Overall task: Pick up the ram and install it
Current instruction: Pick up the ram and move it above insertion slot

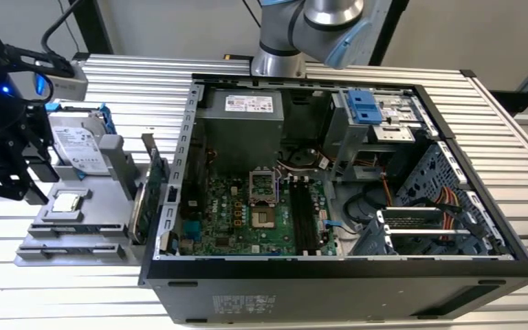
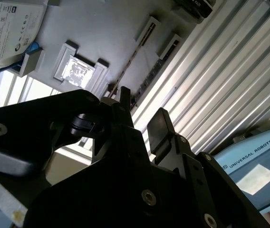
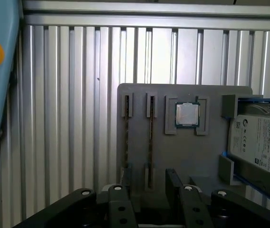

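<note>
The ram (image 3: pixel 150 142) stands on edge in a slot of the grey parts holder (image 3: pixel 182 161), in the slot nearer the CPU chip (image 3: pixel 187 115). In the second wrist view the ram (image 2: pixel 132 59) is a thin dark line running away from my fingers. In the exterior view the ram (image 1: pixel 71 227) lies along the holder's front. My black gripper (image 3: pixel 149 190) is open, hanging above the holder with one finger on each side of the ram's line and not touching it. The gripper (image 2: pixel 142 114) (image 1: pixel 25 175) is at the exterior view's left.
The open computer case (image 1: pixel 337 265) holds the motherboard (image 1: pixel 232 220) with its black slots (image 1: pixel 302 216). On the holder stand a silver hard drive (image 1: pixel 76 144) and a green card (image 1: pixel 140 199). A blue control pendant (image 2: pixel 249 166) lies on the ribbed metal table (image 1: pixel 135 75).
</note>
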